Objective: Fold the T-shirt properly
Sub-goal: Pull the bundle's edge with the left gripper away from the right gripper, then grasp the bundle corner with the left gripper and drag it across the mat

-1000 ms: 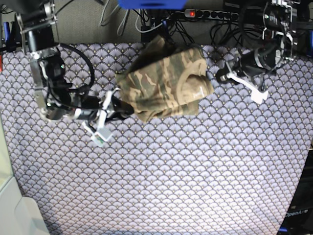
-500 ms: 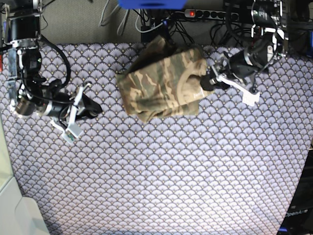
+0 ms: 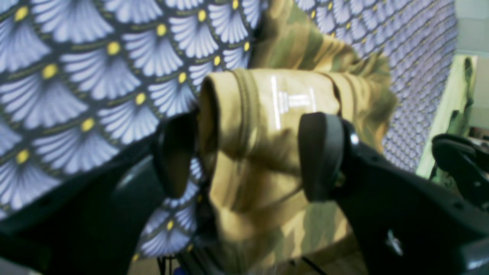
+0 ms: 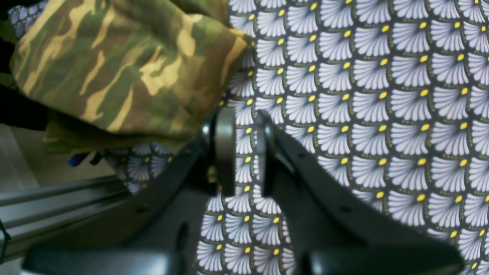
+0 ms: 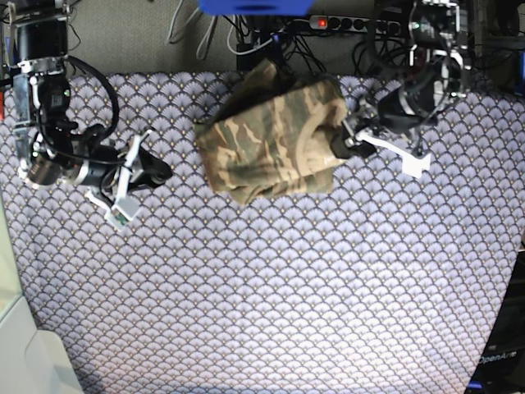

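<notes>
The camouflage T-shirt (image 5: 275,139) lies as a folded bundle at the back middle of the table. My left gripper (image 5: 344,141) is at its right edge. In the left wrist view the left gripper (image 3: 248,152) is open. Its fingers (image 3: 321,152) straddle a tan fold of the T-shirt (image 3: 259,126) with a pale printed label. My right gripper (image 5: 157,171) sits well left of the shirt, apart from it. In the right wrist view the right gripper (image 4: 244,149) has its jaws only a thin slit apart over bare table cloth, and the T-shirt (image 4: 122,65) lies beyond at upper left.
The purple scallop-patterned table cloth (image 5: 271,287) covers the table. A power strip (image 5: 344,23), cables and a blue object (image 5: 254,6) line the back edge behind the shirt. A white bin corner (image 5: 33,361) stands at the front left.
My right gripper has drawn back leftward from the shirt's left edge. My left gripper has moved in to the shirt's right edge and its jaws have spread wide.
</notes>
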